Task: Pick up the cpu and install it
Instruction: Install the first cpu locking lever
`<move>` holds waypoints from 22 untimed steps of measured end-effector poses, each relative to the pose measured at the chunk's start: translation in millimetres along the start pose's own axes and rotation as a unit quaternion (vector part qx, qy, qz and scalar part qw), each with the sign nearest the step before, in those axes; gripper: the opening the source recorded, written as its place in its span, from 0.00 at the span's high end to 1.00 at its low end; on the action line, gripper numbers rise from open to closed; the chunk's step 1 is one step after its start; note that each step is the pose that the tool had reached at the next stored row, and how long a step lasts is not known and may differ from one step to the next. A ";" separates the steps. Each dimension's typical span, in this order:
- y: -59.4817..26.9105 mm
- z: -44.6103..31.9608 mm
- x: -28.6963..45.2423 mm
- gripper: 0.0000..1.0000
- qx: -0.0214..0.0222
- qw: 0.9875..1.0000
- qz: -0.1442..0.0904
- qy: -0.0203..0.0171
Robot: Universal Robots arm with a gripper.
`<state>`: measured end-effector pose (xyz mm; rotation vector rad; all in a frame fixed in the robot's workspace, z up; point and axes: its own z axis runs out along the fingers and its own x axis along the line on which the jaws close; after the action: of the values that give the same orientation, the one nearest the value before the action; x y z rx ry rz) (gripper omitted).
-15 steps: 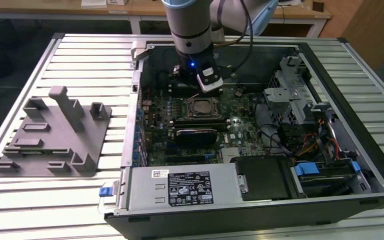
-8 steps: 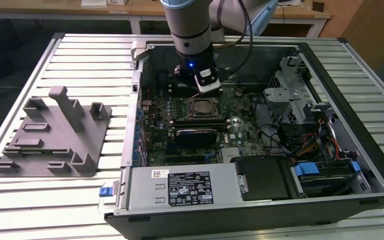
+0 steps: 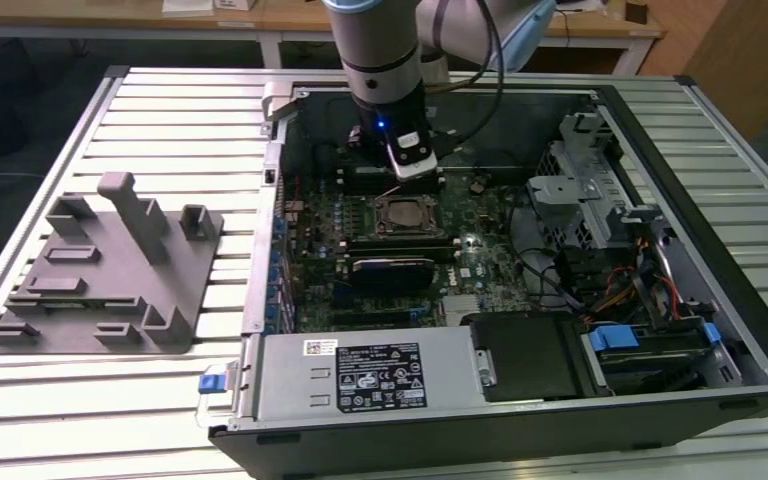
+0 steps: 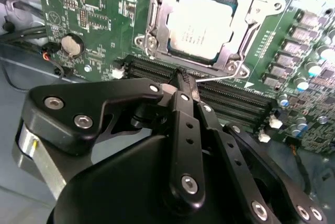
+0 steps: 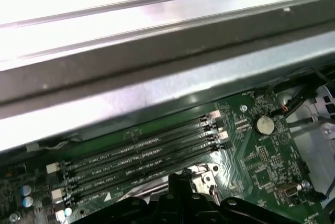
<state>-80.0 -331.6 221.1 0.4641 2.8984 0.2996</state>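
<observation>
The cpu (image 4: 201, 24) is a flat square chip with a silvery top, lying in the motherboard socket inside its metal frame (image 4: 157, 22). In the exterior view the cpu (image 3: 398, 213) sits mid-board in the open computer case. My gripper (image 4: 184, 77) hangs just above the board, beside the socket and over the memory slots (image 4: 157, 71). Its black fingers are shut together with nothing between them. In the exterior view my gripper (image 3: 412, 172) is just behind the socket. In the first wrist view the gripper (image 5: 180, 174) is tip-down at the edge of the memory slots (image 5: 141, 156).
A grey plastic fixture block (image 3: 104, 270) stands on the slatted table at the exterior view's left. Inside the case are the power supply (image 3: 357, 375), a drive cage with cables (image 3: 598, 200) and a coin battery (image 4: 71, 45). The case wall (image 5: 157, 77) runs close by.
</observation>
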 end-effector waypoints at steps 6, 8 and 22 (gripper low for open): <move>0.4 4.6 0.7 0.89 0.001 1.000 0.007 -0.002; 0.3 6.4 0.7 0.89 0.002 1.000 0.010 -0.002; 5.8 17.0 3.4 0.89 0.002 1.000 0.014 -0.003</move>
<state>-77.9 -322.3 205.5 0.5044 2.8890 0.2953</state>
